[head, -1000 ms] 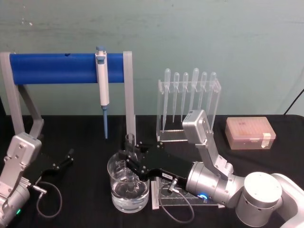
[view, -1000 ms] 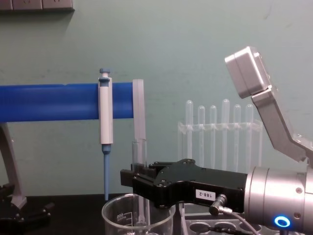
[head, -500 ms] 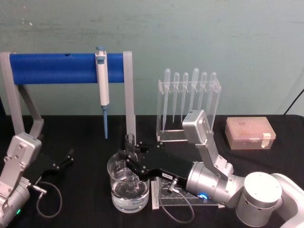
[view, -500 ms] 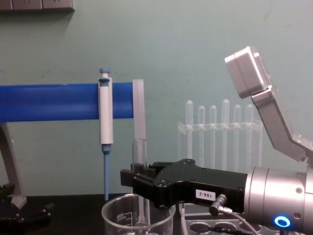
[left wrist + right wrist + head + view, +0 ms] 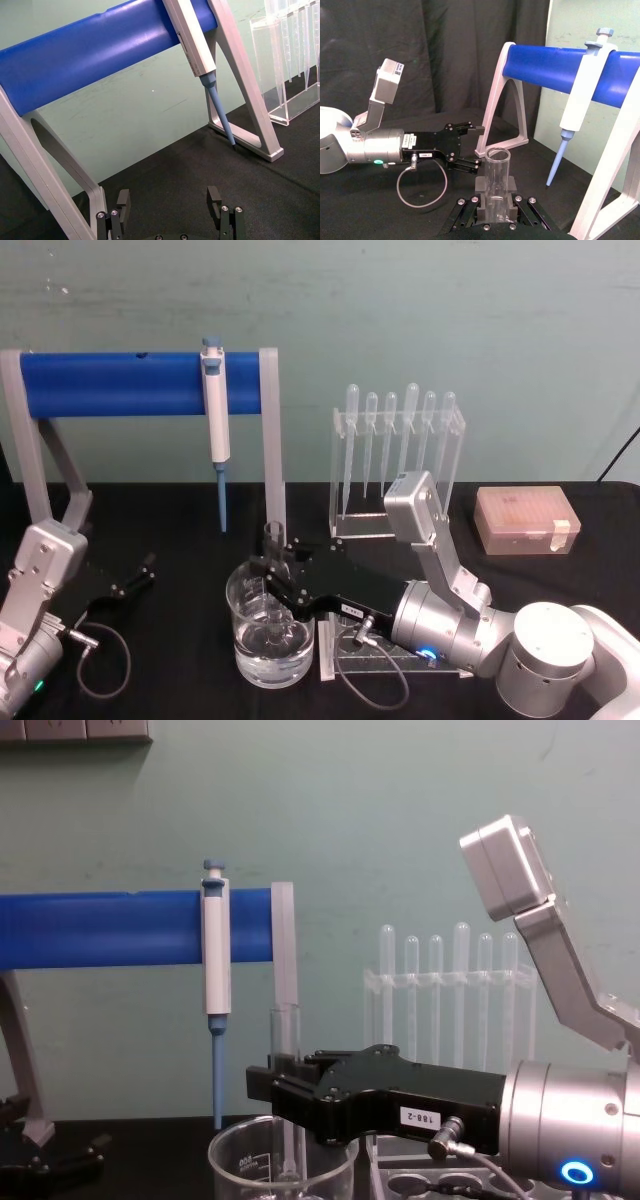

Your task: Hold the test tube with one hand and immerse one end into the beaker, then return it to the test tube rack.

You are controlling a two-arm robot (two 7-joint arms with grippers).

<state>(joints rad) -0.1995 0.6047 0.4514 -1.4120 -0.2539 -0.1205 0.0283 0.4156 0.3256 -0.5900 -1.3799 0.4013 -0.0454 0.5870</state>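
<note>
The clear test tube (image 5: 273,543) stands upright with its lower end down inside the beaker (image 5: 240,638), which holds water. My right gripper (image 5: 279,575) reaches in from the right above the beaker rim and is shut on the tube's middle. From the chest the test tube (image 5: 286,1035) rises above the black right gripper (image 5: 277,1088), and the beaker (image 5: 233,1162) sits below it. The right wrist view shows the tube's open rim (image 5: 497,155) above the clamping fingers. My left gripper (image 5: 133,577) rests low at the left, open, with nothing between its fingers (image 5: 217,200).
A blue bar stand (image 5: 110,383) carries a blue-and-white micropipette (image 5: 214,410) behind the beaker. A clear rack of thin pipettes (image 5: 398,455) stands at back centre. A tan tip box (image 5: 526,521) is at the right. An acrylic rack (image 5: 395,652) lies under my right arm.
</note>
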